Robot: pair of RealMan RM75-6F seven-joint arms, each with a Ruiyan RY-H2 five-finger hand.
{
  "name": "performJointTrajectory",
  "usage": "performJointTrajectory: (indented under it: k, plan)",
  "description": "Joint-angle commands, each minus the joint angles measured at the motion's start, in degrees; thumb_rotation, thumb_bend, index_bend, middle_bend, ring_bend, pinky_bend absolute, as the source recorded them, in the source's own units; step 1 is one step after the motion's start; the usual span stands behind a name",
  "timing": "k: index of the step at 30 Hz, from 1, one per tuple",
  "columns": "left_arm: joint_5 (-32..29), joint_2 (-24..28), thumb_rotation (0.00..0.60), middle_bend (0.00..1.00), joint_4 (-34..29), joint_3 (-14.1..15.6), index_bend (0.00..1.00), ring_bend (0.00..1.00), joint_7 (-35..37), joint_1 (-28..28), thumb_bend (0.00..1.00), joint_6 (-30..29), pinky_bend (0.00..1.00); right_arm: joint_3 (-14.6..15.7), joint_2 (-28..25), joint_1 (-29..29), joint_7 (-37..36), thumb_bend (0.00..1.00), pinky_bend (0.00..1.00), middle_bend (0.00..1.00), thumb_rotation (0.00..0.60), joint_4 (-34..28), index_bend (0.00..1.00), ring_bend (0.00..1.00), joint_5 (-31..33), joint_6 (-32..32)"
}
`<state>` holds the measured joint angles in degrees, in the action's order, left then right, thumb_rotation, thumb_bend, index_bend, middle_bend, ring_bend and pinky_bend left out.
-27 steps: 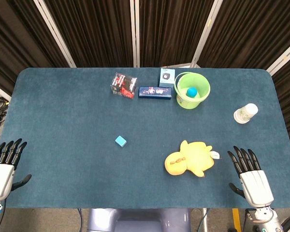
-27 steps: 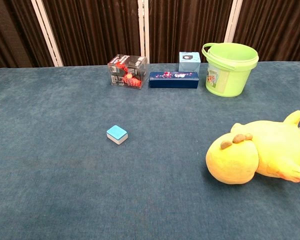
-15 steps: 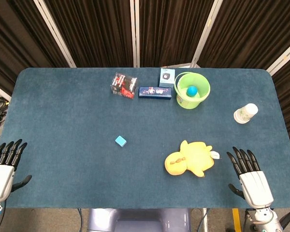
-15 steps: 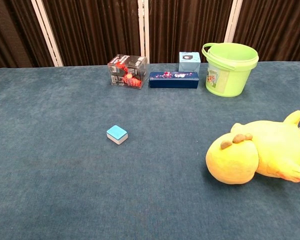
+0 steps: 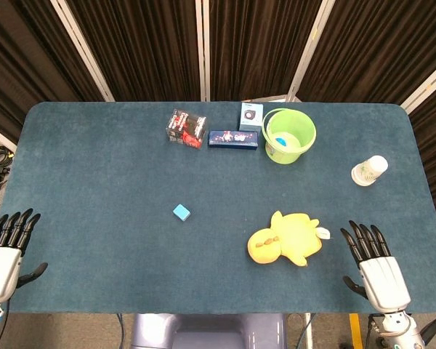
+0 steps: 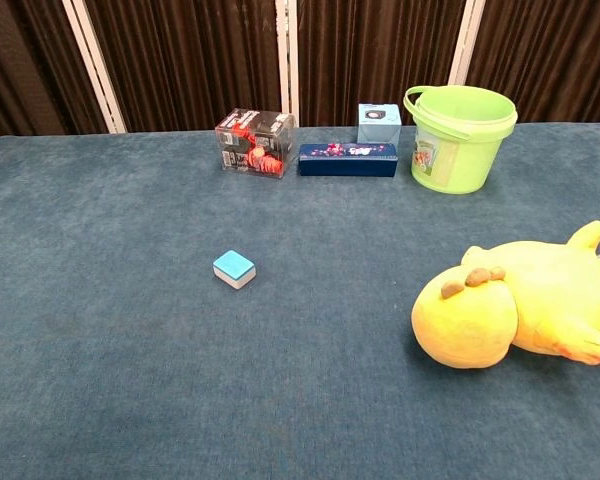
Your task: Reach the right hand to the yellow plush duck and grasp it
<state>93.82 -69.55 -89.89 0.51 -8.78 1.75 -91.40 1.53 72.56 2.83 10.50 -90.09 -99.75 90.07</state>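
Blue-carpeted table [image 5: 94, 174] against dark curtains; yellow plush duck [image 5: 285, 240] lies near-right.
Right hand [image 5: 374, 265] rests apart from the duck, to its right, fingers spread, holding nothing. Left hand [image 5: 6, 251] likewise unclenched at the near-left corner.

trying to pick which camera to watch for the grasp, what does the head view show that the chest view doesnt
Only the head view shows the right hand and left hand, both open at the table's near edge, the whole white cup, and the inside of the green bucket.

Only the chest view clearly shows the bucket's label, and the duck's side profile.

Both show the yellow plush duck lying untouched, the small blue block, and the boxes by the bucket.
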Motion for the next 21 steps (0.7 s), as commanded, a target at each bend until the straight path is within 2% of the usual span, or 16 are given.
performJointTrajectory:
  k: [1, 2, 10, 12, 14, 21]
  plan:
    - [0.06, 0.00, 0.600, 0.00, 0.00, 0.04, 0.00, 0.00, -0.02, -0.05, 0.15, -0.08, 0.00, 0.03, -0.01, -0.01, -0.07, 0.30, 0.00, 0.00, 0.600, -0.01, 0.00, 0.00, -0.15, 0.13]
    - [0.05, 0.01, 0.600, 0.00, 0.00, 0.07, 0.00, 0.00, -0.01, -0.09, 0.15, -0.09, 0.00, 0.05, 0.00, 0.02, -0.16, 0.33, 0.00, 0.00, 0.600, 0.00, 0.00, 0.00, -0.27, 0.17]
    - [-0.33, 0.66, 0.600, 0.00, -0.62, -0.29, 0.00, 0.00, 1.01, -0.35, 0.15, -0.74, 0.00, -0.44, 1.13, 1.00, -1.04, 0.90, 0.00, 0.00, 0.600, 0.18, 0.00, 0.00, 0.11, -1.12]
    - [-0.66, 0.81, 0.600, 0.00, -0.68, -0.46, 0.00, 0.00, 1.34, -0.40, 0.15, -0.79, 0.00, -1.14, 2.14, 1.64, -0.96, 0.97, 0.00, 0.00, 0.600, 0.67, 0.00, 0.00, 0.25, -1.44]
    - [-0.98, 0.90, 0.600, 0.00, -0.80, -0.58, 0.00, 0.00, 1.43, -0.22, 0.15, -0.35, 0.00, -1.88, 4.34, 3.90, 1.81, 1.00, 0.00, 0.00, 0.600, 1.22, 0.00, 0.00, -1.27, -3.59]
    - [-1.52, 1.14, 0.600, 0.00, -1.04, -0.73, 0.00, 0.00, 1.67, -0.09, 0.15, 0.16, 0.00, -2.25, 10.42, 6.49, 6.84, 1.00, 0.00, 0.00, 0.600, 1.73, 0.00, 0.00, -1.67, -7.34]
